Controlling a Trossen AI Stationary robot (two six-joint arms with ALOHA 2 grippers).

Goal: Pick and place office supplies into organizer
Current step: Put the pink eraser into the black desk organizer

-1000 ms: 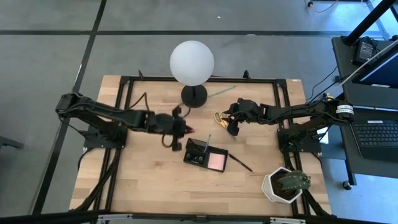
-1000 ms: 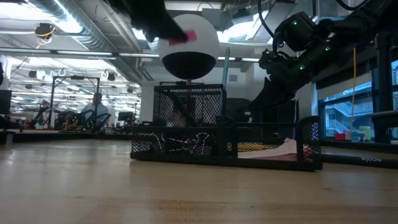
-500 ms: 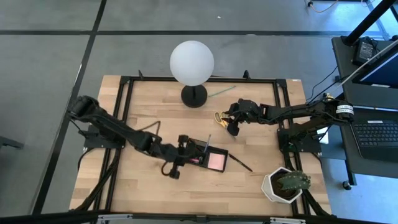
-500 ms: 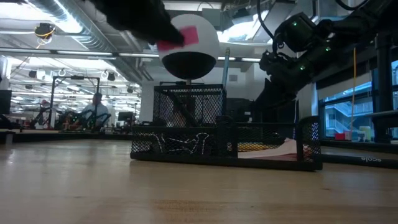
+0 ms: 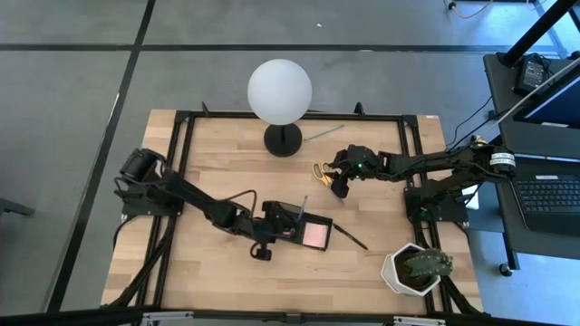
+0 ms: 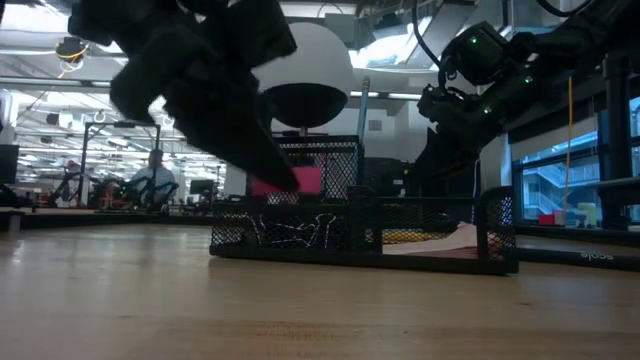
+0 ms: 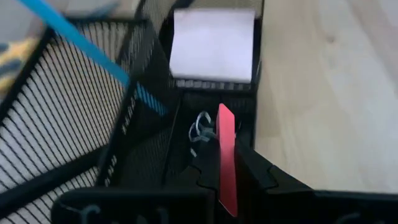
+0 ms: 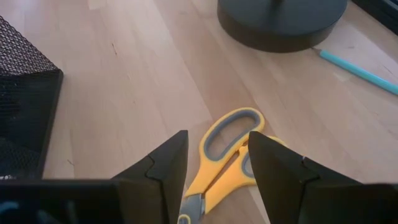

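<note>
The black mesh organizer (image 5: 304, 224) stands on the wooden table, with a pink sticky-note pad (image 5: 314, 235) in its right compartment and binder clips (image 7: 199, 127) in its left one. My left gripper (image 5: 270, 228) hangs over the left compartment, shut on a small pink flat piece (image 7: 226, 158), which also shows in the low view (image 6: 297, 181). The yellow-handled scissors (image 8: 227, 140) lie flat on the table near the lamp base. My right gripper (image 8: 214, 165) hovers open over their handles (image 5: 319, 171), touching nothing. My left gripper pinches the pink flat piece's two broad faces (image 7: 227, 180) between its two fingers, so the piece stands on edge. The fingers slant down from the table's left side. The piece is down at the organizer's left compartment.
A white globe lamp (image 5: 279, 91) on a black base stands at the far middle. A potted plant (image 5: 417, 269) sits at the near right corner. A dark pen (image 5: 353, 239) lies right of the organizer, a green stick (image 5: 323, 133) by the lamp, a blue pen (image 7: 93, 56) in the mesh cup.
My left gripper has sunk and swung toward the table's near edge, from beside the lamp base to the organizer's left end, tipping further down. It stays shut on the pink piece, which has come down to the organizer's mesh.
</note>
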